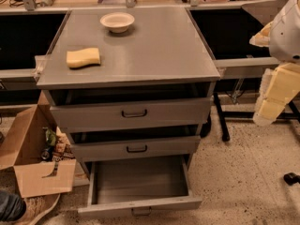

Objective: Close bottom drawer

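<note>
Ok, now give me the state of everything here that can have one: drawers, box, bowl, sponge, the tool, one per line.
Bottom drawer: pulled far out, empty inside.
Middle drawer: nearly in, dark gap above its front.
Top drawer: nearly in, dark gap above its front.
Cardboard box: flaps open, items inside.
Bowl: upright on the cabinet top.
Sponge: lying flat there.
Tool: right of the cabinet, clear of the drawers.

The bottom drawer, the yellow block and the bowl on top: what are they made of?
Bottom drawer: likely painted metal, flat matte grey, thin walls, pulled open. Block: looks like a foam sponge, soft rounded edges. Bowl: pale, smooth, ceramic or plastic. The gripper hangs at right, away from the cabinet.
</note>
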`<state>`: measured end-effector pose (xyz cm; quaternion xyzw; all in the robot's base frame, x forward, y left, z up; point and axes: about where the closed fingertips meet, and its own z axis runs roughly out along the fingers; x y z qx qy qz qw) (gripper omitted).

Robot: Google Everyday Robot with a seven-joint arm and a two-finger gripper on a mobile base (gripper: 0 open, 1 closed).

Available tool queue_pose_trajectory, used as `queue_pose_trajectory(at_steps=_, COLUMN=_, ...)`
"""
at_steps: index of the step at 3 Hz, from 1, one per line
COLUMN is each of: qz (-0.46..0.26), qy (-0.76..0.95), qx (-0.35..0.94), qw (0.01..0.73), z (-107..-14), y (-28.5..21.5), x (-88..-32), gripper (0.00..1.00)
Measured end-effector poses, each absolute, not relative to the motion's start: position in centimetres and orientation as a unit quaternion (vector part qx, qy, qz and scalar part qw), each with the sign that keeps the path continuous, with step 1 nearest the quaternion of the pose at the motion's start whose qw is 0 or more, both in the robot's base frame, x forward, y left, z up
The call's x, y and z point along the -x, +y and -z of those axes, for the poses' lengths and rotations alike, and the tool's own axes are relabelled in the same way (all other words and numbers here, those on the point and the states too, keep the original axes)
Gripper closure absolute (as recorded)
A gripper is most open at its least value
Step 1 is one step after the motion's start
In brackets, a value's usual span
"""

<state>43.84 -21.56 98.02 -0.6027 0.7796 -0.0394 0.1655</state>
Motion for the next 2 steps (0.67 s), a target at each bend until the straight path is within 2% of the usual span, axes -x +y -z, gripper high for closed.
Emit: queue_pose_trajectory(at_steps=2, qz=0.018, qy=0.772, qx=0.61, qw=0.179, z=-96.5, y=-21.2, x=-44.3, gripper=0.0)
